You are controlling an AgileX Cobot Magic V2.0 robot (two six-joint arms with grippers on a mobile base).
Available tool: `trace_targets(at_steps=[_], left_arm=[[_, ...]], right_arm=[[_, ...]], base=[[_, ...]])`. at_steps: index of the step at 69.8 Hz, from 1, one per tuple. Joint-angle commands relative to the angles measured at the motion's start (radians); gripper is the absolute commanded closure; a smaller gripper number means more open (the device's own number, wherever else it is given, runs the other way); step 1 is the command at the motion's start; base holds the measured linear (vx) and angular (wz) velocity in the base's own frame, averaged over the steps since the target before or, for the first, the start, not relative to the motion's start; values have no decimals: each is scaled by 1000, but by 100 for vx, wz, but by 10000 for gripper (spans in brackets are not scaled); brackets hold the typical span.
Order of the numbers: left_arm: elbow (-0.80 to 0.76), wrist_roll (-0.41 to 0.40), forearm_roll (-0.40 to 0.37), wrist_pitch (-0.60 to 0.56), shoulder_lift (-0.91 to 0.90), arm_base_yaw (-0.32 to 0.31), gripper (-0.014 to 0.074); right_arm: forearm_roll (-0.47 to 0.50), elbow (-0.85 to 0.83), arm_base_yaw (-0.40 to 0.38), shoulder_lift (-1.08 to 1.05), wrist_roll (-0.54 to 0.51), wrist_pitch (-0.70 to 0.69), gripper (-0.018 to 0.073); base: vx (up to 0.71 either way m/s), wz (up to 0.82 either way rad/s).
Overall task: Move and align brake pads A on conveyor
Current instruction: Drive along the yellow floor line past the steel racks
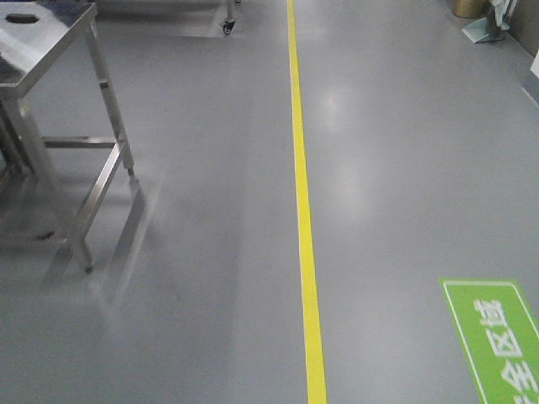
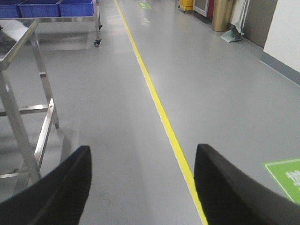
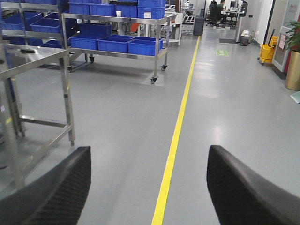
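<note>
Left gripper (image 2: 143, 157) and right gripper (image 3: 150, 157) both gape wide over grey floor (image 1: 404, 168). A yellow line (image 1: 301, 210) runs ahead, with a steel table (image 1: 59, 29) near left and blue bins (image 3: 126, 44) far left.

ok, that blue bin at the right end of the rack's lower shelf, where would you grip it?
Probably the front top rim of the blue bin, coming from the aisle side, level with the shelf. It's open-topped with its front wall facing out, and the upper shelf of the wheeled rack blocks a straight-down approach. The right hand is open.
</note>
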Motion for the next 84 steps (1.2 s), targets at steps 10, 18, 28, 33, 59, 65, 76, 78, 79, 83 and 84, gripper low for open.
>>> trace_targets(at_steps=[10,18,28,33,59,65,76,78,79,83,84], left_arm=[[-26,2,-5,-71,11,-8,150],[-26,2,-5,-71,11,-8,150],[-26,2,-5,-71,11,-8,150],[-26,2,-5,-71,11,-8,150],[-26,2,-5,-71,11,-8,150],[-26,2,-5,-71,11,-8,150],[-26,2,-5,-72,11,-8,150],[-26,2,-5,-72,11,-8,150],[-26,2,-5,-72,11,-8,150],[-26,2,-5,-72,11,-8,150],[-26,2,-5,-72,11,-8,150]], right_arm=[[-7,-25,0,12,-10,-77,52],[-7,-25,0,12,-10,-77,52],[-7,-25,0,12,-10,-77,52],[-7,-25,0,12,-10,-77,52],[-7,-25,0,12,-10,-77,52],[-7,-25,0,12,-10,-77,52],[-7,-25,0,12,-10,-77,52],[-7,-25,0,12,-10,-77,52],[-7,-25,0,12,-10,-77,52],[-7,-25,0,12,-10,-77,52],[-7,-25,0,12,-10,-77,52]], base=[[83,-8],[82,-11],[82,-3],[81,3],[78,4],[73,3],[69,3],[67,3],[65,2],[65,3],[64,2]])
